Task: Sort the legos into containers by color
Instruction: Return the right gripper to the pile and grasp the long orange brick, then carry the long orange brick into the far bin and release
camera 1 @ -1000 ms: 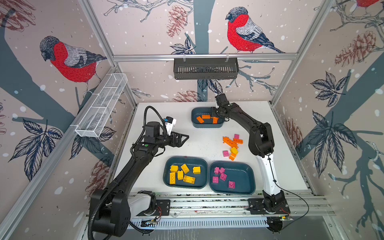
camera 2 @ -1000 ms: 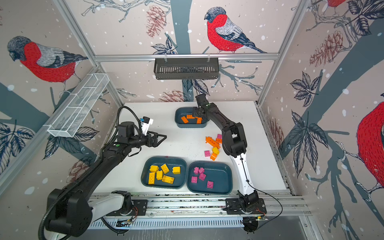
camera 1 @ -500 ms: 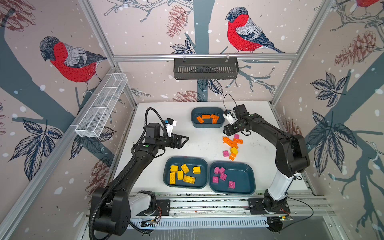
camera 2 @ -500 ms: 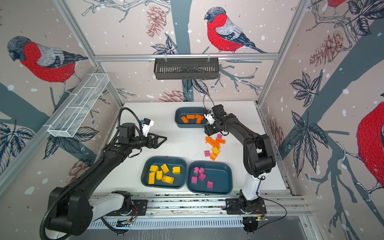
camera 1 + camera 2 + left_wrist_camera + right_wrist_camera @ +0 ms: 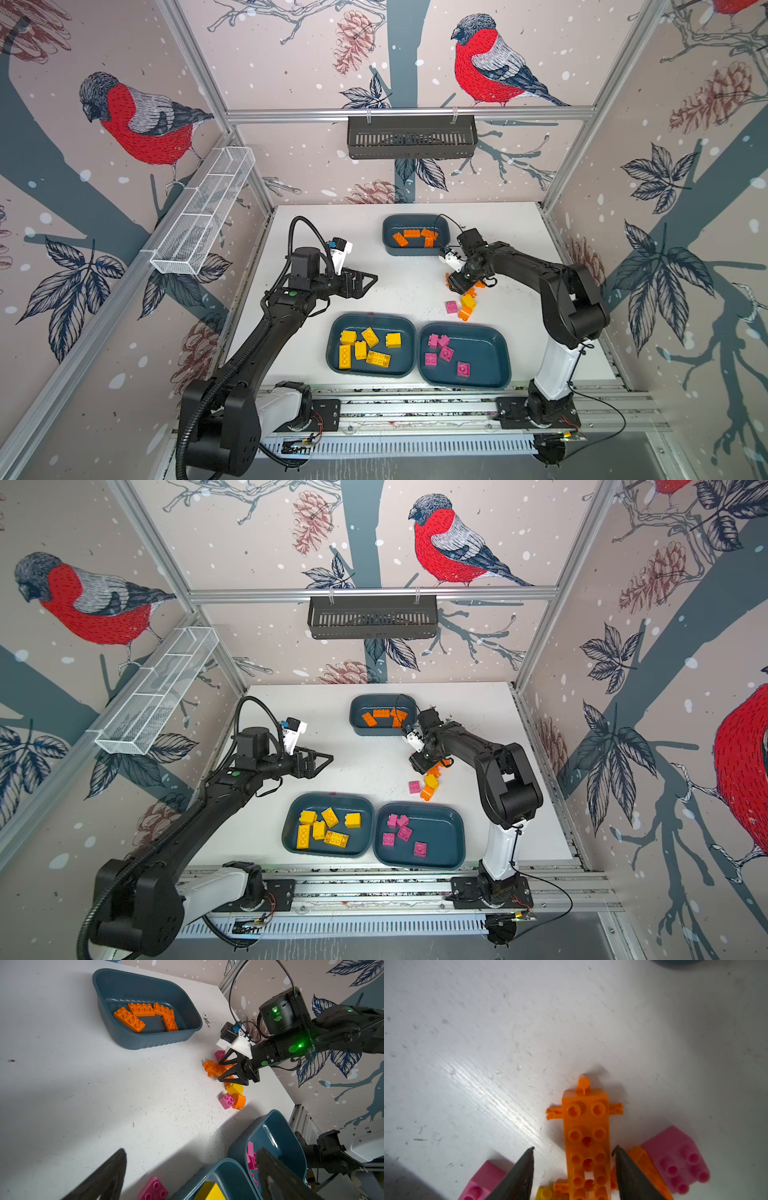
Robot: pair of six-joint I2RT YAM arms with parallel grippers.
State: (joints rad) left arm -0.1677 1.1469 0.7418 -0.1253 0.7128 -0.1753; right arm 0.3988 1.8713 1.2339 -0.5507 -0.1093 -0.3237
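Three dark teal-blue plastic tubs with rounded corners are sitting on the white desk (image 5: 399, 286). The small deep tub (image 5: 388, 243) is standing near the middle of the far edge and is holding four orange oblong studded bricks (image 5: 143, 1009). Two wide shallow ones are lying side by side along the near edge. The shallow tub nearer the left edge (image 5: 334, 353) is holding six yellow bricks (image 5: 378, 359), and the shallow tub nearer the right edge (image 5: 488, 357) is holding several pink-magenta bricks (image 5: 463, 369).

Unsorted bricks are lying in a small heap between the deep tub and the pink-filled one, toward the right edge. The right end effector (image 5: 573, 1149) is reaching down into this heap. Its jaws are standing apart on either side of a long orange studded plate with small side pegs (image 5: 586, 1126). One finger is sitting just beside the plate's edge and bare desk is showing at the other, so nothing is clamped.

A pink square brick (image 5: 675, 1159) is lying just beside that plate. In both top views a loose yellow brick (image 5: 468, 300), a loose pink brick (image 5: 451, 306) and a loose orange brick (image 5: 465, 313) are clustering on the heap's near side.

The left end effector (image 5: 372, 280) is hovering above the desk toward the left edge, with its jaws spread wide and gripping nothing.
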